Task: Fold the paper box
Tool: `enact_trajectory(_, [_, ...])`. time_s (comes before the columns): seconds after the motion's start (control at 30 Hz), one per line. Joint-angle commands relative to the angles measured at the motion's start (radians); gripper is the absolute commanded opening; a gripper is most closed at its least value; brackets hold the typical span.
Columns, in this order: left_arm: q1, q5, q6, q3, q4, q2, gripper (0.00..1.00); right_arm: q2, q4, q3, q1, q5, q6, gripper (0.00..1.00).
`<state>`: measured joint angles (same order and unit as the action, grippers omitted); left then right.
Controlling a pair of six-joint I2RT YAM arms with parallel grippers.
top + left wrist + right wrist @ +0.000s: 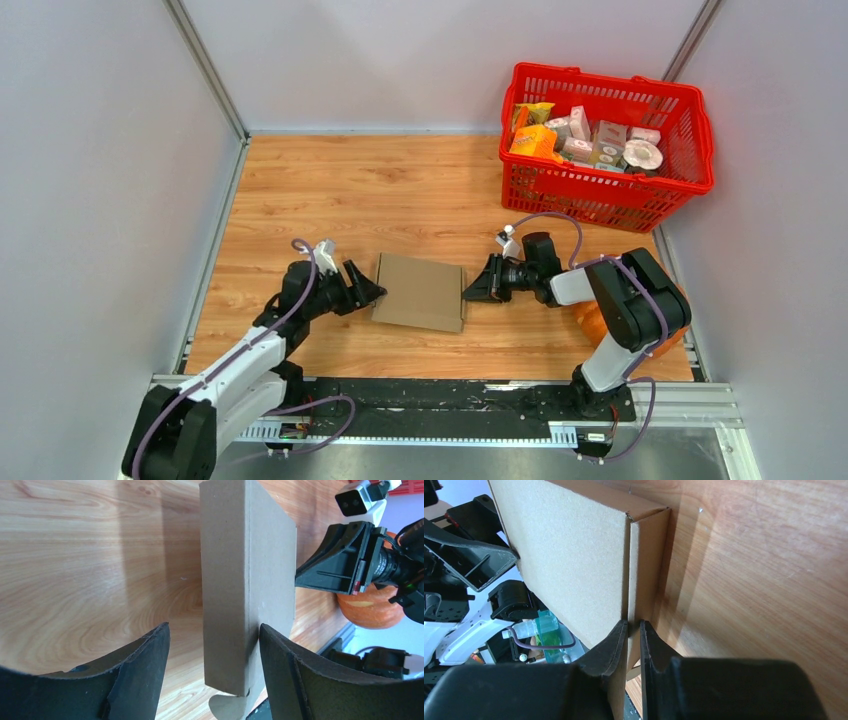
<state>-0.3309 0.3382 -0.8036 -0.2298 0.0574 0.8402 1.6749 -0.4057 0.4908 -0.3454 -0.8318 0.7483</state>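
Top external: right gripper (467,292) pinches the paper box (422,291) at 3 o'clock; left gripper (378,291) spread wide at 9 o'clock.

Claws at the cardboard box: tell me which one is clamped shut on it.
The right claw: its fingers pinch the edge of the box. The left claw is open, fingers spread wide either side of the box.

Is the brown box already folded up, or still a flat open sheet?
Folded up: the box lies as a closed flat rectangle, with a side wall standing at its edge.
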Motion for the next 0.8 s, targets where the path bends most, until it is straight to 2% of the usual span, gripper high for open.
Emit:
enact_trajectory(0.0, [0.004, 0.136, -0.084, 0.032, 0.269, 0.097, 0.73, 0.02, 0.011, -0.012, 0.003, 0.06, -0.027, 0.16])
enact_trajectory(0.13, [0.004, 0.231, -0.138, 0.029, 0.459, 0.244, 0.62, 0.017, 0.021, -0.008, 0.003, 0.06, -0.032, 0.16])
enact_trajectory(0.27, [0.004, 0.251, -0.219, 0.044, 0.568, 0.281, 0.48, -0.027, 0.053, -0.006, 0.002, 0.065, -0.046, 0.22])
enact_trajectory(0.43, [0.004, 0.243, -0.243, 0.041, 0.503, 0.245, 0.38, -0.157, 0.172, 0.005, 0.003, 0.094, -0.038, 0.44])
enact_trajectory(0.5, [0.004, 0.234, -0.235, 0.037, 0.454, 0.217, 0.34, -0.268, 0.25, 0.02, -0.009, 0.166, -0.068, 0.52])
enact_trajectory(0.53, [0.004, 0.22, -0.235, 0.035, 0.397, 0.182, 0.32, -0.308, 0.381, 0.064, -0.023, 0.213, -0.111, 0.54])
enact_trajectory(0.57, [0.004, 0.211, -0.235, 0.027, 0.359, 0.165, 0.29, -0.387, 0.453, 0.087, -0.041, 0.334, -0.197, 0.56])
enact_trajectory(0.6, [0.004, 0.205, -0.232, 0.023, 0.323, 0.146, 0.29, -0.424, 0.516, 0.115, -0.096, 0.418, -0.246, 0.62])
enact_trajectory(0.63, [0.004, 0.194, -0.233, 0.018, 0.267, 0.11, 0.29, -0.463, 0.616, 0.139, -0.139, 0.515, -0.289, 0.64])
enact_trajectory(0.67, [0.004, 0.185, -0.249, 0.014, 0.236, 0.09, 0.29, -0.527, 0.646, 0.179, -0.189, 0.69, -0.326, 0.68])
enact_trajectory(0.7, [0.004, 0.171, -0.258, 0.009, 0.202, 0.068, 0.28, -0.553, 0.666, 0.193, -0.304, 0.77, -0.41, 0.73])
enact_trajectory(0.73, [0.004, 0.139, -0.272, 0.006, 0.126, 0.024, 0.27, -0.572, 0.676, 0.204, -0.369, 0.83, -0.452, 0.73])
enact_trajectory(0.77, [0.004, 0.122, -0.302, -0.002, 0.087, 0.004, 0.27, -0.59, 0.674, 0.227, -0.436, 0.959, -0.502, 0.74])
